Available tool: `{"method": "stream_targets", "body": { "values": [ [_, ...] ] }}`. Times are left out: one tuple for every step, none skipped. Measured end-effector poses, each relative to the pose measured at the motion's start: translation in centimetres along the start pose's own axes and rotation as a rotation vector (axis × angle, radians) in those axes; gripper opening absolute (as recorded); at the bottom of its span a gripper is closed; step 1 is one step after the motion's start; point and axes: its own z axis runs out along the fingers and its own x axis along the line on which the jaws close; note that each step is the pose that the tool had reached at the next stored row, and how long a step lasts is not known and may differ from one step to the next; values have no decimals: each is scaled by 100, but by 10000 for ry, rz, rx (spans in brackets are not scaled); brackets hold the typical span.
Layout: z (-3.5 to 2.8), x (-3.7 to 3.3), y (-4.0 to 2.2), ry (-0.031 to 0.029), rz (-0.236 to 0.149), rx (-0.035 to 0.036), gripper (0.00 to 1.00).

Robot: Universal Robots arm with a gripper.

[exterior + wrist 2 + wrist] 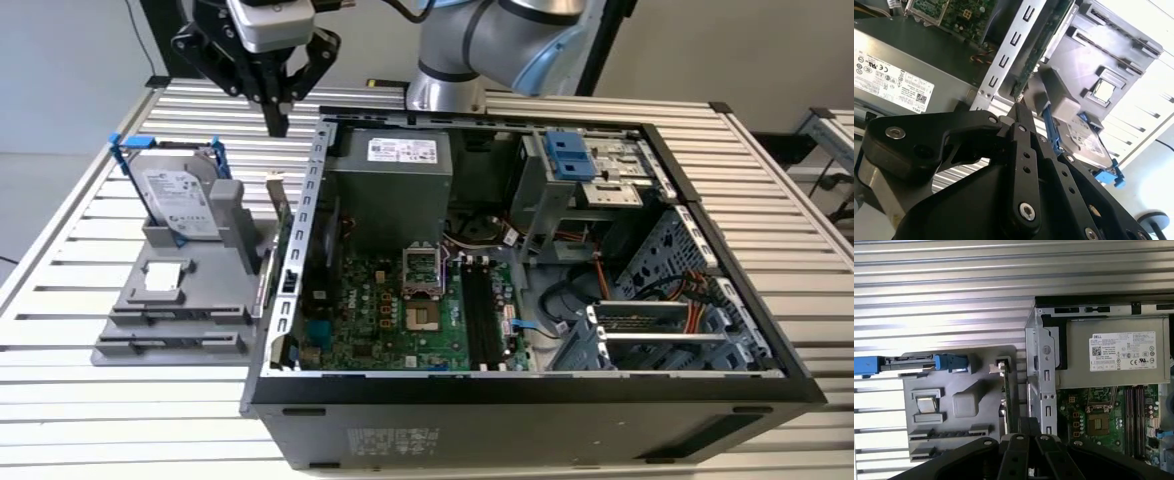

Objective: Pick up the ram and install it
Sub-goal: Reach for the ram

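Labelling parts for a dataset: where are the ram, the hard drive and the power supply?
ram (1005,400): first wrist view, middle of its upper edge.
hard drive (176,195): exterior view, its labelled face.
power supply (1118,352): first wrist view, on its label.

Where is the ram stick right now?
In the exterior view's left, the ram stands on edge in the grey holder, in the long slots at the front, nearer the camera than the hard drive.

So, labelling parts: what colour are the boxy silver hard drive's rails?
Blue rails, clearest in the exterior view.
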Motion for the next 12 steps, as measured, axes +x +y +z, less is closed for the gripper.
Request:
{"method": "stream_targets", "body": {
  "values": [
    [0,14,-1,-1,0,1,0],
    [0,28,-1,-1,0,3,0],
    [-1,43,-2,-1,0,5,0],
    [-1,57,-3,-1,-1,6,0],
    [-1,70,-4,-1,-1,8,0],
    [-1,84,-4,-2,-1,9,0],
    [-2,98,-5,-1,-1,11,0],
    [-2,112,-6,-2,-1,12,0],
    [-2,127,-7,-2,0,14,0],
    [-3,141,-7,-2,-1,16,0],
    [-3,155,-8,-2,0,17,0],
    [-3,169,-9,-2,0,18,0]
  ]
}}
